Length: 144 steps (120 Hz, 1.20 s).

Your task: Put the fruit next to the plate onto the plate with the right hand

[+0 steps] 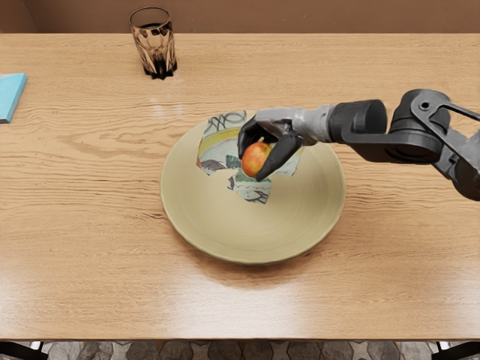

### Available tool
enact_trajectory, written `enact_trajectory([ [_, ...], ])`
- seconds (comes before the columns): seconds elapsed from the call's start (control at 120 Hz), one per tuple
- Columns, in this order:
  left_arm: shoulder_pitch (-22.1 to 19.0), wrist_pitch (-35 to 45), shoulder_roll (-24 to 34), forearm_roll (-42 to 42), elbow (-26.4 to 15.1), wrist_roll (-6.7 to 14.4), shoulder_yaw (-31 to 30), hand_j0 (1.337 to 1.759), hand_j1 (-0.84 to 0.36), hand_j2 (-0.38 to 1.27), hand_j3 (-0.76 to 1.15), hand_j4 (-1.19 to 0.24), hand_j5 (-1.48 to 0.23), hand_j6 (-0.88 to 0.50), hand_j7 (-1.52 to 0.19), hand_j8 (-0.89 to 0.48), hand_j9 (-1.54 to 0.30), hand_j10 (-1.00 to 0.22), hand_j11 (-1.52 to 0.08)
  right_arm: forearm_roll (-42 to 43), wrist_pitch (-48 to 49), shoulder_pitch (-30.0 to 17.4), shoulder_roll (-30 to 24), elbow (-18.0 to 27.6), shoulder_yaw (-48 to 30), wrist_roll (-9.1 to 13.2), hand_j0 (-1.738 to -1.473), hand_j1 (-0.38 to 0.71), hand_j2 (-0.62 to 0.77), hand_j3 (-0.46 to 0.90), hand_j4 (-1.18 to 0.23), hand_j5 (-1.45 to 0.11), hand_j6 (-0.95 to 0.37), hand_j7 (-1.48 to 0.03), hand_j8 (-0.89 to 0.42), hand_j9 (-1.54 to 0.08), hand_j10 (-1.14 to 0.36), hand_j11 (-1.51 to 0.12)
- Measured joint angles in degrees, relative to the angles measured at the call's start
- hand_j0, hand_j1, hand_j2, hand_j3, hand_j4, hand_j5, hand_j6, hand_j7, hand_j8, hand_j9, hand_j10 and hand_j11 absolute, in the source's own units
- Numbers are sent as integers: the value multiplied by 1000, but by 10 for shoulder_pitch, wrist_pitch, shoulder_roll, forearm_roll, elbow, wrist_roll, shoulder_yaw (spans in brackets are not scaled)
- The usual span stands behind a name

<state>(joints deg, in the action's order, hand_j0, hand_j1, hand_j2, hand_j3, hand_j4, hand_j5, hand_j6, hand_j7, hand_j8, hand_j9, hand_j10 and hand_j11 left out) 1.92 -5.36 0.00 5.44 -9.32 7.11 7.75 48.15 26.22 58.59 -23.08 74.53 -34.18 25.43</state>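
The right hand (pixel 267 144) has its fingers clamped around the apple (pixel 255 158), holding it over the patterned middle of the plate (pixel 225 241) at the table's (pixel 90 225) centre. A glass (pixel 154 43) stands near the far edge.

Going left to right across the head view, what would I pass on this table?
Blue flat object → drinking glass → plate → robot's dark arm. The fruit, held in the right hand, overlaps the plate, so I leave both out.
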Motion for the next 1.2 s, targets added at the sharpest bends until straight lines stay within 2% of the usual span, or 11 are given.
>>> enact_trajectory([
  [0.2,0,0,0,0,0,0,0,1658,349,0,0,0,0,0,0,0,0,0,0,41,0,1,22,0,11,1,-1646,230,79,1,-730,-1071,-485,-1001,-262,-1090,-381,-1098],
  [0.442,0,0,0,0,0,0,0,1658,349,0,0,0,0,0,0,0,0,0,0,52,-1,1,28,-1,14,1,-1647,216,62,1,-709,-1031,-505,-968,-286,-1054,-400,-1062],
  [0.683,0,0,0,0,0,0,0,1658,349,0,0,0,0,0,0,0,0,0,0,45,-2,1,29,-2,13,2,-1653,170,-17,0,-561,-768,-573,-746,-383,-782,-483,-785],
  [1.008,0,0,0,0,0,0,0,1658,349,0,0,0,0,0,0,0,0,0,0,31,-3,-1,25,-7,11,2,-1657,40,-50,0,-351,-464,-355,-459,-313,-467,-335,-467],
  [1.2,0,0,0,0,0,0,0,1658,349,0,0,0,0,0,0,0,0,0,0,-17,-2,0,7,-9,9,2,-1658,-111,-33,0,-210,-276,-212,-274,-195,-277,-204,-277],
])
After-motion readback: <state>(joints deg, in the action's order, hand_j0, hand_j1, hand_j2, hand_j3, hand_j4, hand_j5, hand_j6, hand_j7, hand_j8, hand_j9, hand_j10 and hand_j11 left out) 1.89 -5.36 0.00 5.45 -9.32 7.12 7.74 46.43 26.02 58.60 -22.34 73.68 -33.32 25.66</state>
